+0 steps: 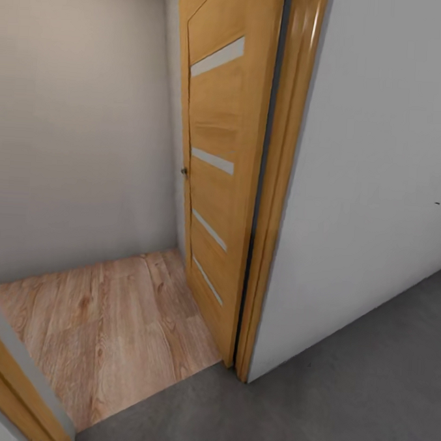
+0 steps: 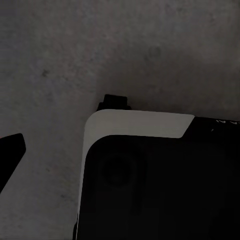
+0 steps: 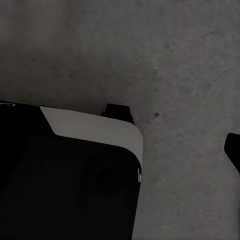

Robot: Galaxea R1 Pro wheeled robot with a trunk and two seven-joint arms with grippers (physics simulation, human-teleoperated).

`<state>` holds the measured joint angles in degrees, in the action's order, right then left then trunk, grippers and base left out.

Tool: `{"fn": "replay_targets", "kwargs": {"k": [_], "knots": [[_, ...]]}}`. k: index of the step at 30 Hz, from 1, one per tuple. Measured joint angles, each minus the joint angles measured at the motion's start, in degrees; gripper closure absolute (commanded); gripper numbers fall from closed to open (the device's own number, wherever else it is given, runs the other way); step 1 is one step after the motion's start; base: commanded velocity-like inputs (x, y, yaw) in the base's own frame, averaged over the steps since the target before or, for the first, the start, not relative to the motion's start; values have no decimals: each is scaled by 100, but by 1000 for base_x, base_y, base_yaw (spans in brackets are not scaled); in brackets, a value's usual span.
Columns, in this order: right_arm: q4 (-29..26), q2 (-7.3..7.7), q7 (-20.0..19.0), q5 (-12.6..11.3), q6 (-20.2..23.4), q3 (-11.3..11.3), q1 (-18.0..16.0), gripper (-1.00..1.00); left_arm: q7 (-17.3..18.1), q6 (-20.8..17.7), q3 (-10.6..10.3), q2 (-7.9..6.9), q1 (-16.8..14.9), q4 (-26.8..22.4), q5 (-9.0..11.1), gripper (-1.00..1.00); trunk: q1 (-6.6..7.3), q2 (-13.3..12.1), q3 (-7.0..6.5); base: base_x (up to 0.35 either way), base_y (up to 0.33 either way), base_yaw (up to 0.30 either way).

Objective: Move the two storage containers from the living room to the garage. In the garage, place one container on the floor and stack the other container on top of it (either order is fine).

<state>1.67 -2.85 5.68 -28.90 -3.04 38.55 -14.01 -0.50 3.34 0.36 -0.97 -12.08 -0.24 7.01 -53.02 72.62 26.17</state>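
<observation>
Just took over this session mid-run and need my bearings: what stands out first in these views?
An open wooden door with narrow glass strips stands at the centre of the head view, swung into the room beyond. At its foot the light wood plank floor meets dark grey concrete floor at the threshold. Both wrist views look down on that concrete, beside the robot's black-and-white base.

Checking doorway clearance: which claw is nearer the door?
Can't tell left or right. Both wrist views face the concrete floor beside the robot's base; the door stands ahead in the head view.
</observation>
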Motion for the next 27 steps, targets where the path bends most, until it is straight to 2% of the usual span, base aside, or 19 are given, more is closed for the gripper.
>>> {"fn": "replay_targets", "kwargs": {"k": [15, 27], "knots": [[0, 0, 0, 0, 2, 0, 0, -100, 0, 0, 0, 0, 0, 0, 1, -100, 0, 0, 0, 8, 0, 269], [-1, 0, 0, 0, 2, 0, 0, -100, 8, 0, 0, 0, 0, 0, -4, -100, 3, 1, 0, 289, 0, 269]]}}
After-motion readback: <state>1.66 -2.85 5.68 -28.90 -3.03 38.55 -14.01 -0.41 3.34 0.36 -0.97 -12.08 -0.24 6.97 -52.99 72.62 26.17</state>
